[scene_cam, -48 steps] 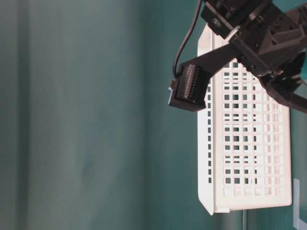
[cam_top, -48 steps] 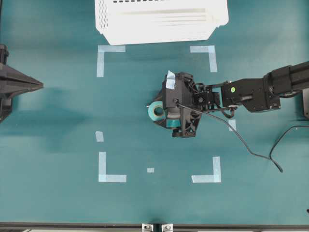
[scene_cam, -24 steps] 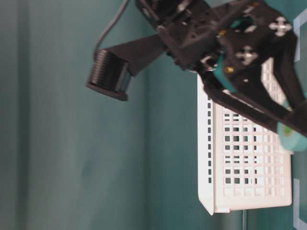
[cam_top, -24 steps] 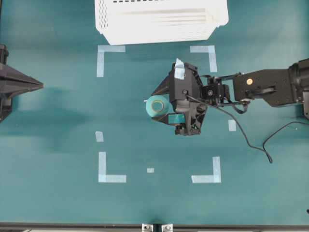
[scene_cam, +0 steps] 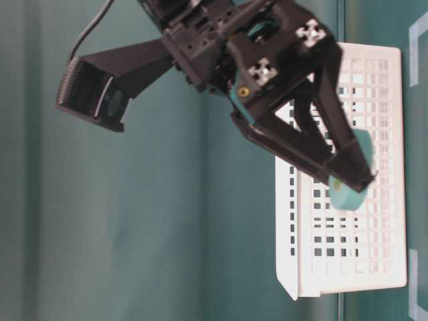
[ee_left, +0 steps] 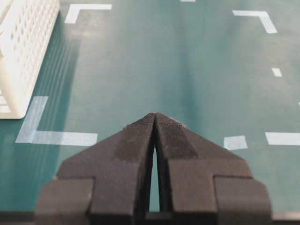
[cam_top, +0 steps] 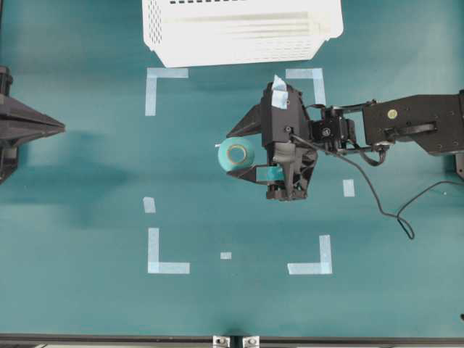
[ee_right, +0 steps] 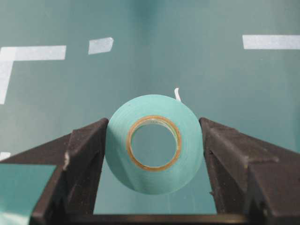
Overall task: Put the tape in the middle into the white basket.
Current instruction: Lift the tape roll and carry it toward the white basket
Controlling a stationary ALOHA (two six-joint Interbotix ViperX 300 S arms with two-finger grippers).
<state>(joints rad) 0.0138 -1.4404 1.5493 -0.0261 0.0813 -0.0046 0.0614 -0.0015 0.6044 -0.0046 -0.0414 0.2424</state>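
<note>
The tape [cam_top: 238, 154], a light teal roll with a tan core, hangs off the table between the black fingers of my right gripper [cam_top: 233, 156], which is shut on its outer sides. In the right wrist view the tape [ee_right: 154, 182] faces the camera, clamped left and right, with green table below it. From table level the tape [scene_cam: 348, 195] appears in front of the white basket [scene_cam: 348, 261]. The slotted white basket [cam_top: 239, 32] stands at the far edge, beyond the gripper. My left gripper [cam_top: 62, 129] rests at the left edge, its jaws together [ee_left: 154, 117] and holding nothing.
Pale blue L-shaped corner marks [cam_top: 165, 85] frame a square on the green table, with small strips [cam_top: 149, 204] inside it. The right arm's black cable [cam_top: 384, 210] loops over the table on the right. The basket's corner [ee_left: 18, 56] shows in the left wrist view.
The right gripper has lifted the tape off the table and carried it a little toward the basket. The left gripper has not moved.
</note>
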